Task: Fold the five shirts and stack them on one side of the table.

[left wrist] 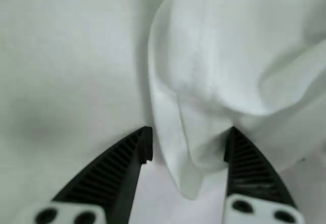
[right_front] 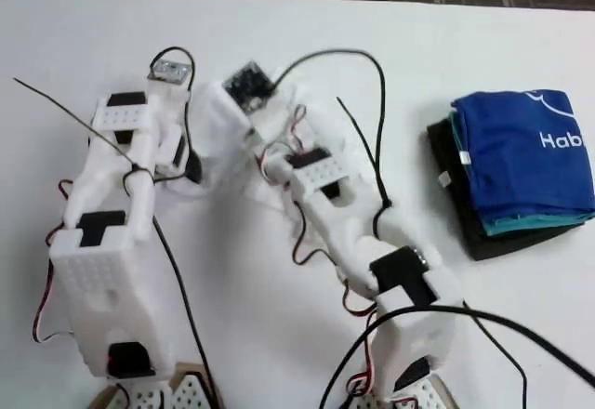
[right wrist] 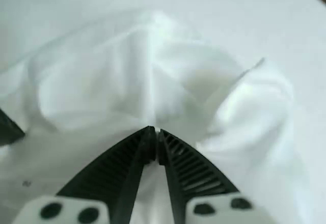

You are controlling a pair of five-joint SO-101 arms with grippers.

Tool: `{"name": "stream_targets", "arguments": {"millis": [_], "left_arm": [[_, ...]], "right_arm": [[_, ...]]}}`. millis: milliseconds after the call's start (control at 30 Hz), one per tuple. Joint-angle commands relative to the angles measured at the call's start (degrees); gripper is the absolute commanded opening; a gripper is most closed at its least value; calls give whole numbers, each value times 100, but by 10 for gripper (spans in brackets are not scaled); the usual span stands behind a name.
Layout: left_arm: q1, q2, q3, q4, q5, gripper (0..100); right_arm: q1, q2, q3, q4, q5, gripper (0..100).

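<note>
Pinching the white shirt (right wrist: 127, 81), the right tool (right wrist: 154, 136) is clamping a ridge of cloth; the left tool (left wrist: 188, 140) is gaping wide around another fold.

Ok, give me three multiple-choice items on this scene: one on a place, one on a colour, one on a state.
1. Where in the high view is the stack?
A. At the right side of the table
B. In the middle
C. At the left side

2. What colour is its top shirt?
A. White
B. Blue
C. Red

3. How is the left claw?
A. Shut on nothing
B. Open around a fold of the white shirt
C. Shut on a blue sleeve

Answers:
1 A, the folded pile lies by the right edge.
2 B, blue cloth lies uppermost.
3 B, its jaws stand apart with white cloth between them.
</note>
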Motion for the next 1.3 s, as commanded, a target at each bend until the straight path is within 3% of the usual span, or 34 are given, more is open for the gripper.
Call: {"name": "stream_targets", "arguments": {"millis": [0, 233, 500, 700, 1000, 1267], "left_arm": [[149, 26, -22, -70, 53, 249], [149, 26, -22, -70, 53, 249], [149, 35, -22, -70, 53, 249], [141, 35, -22, -70, 53, 249], [132, 35, -22, -70, 53, 249], [114, 35, -22, -123, 62, 249]], "right_arm": [[48, -365, -800, 251, 18, 21], [110, -330, -1495, 1033, 809, 32], [-13, -462, -1486, 2941, 818, 374], [-514, -1042, -1222, 3820, 607, 349], [-1042, -1780, 123, 3802, 615, 295], [-1112, -1147, 1073, 1763, 598, 272]]}}
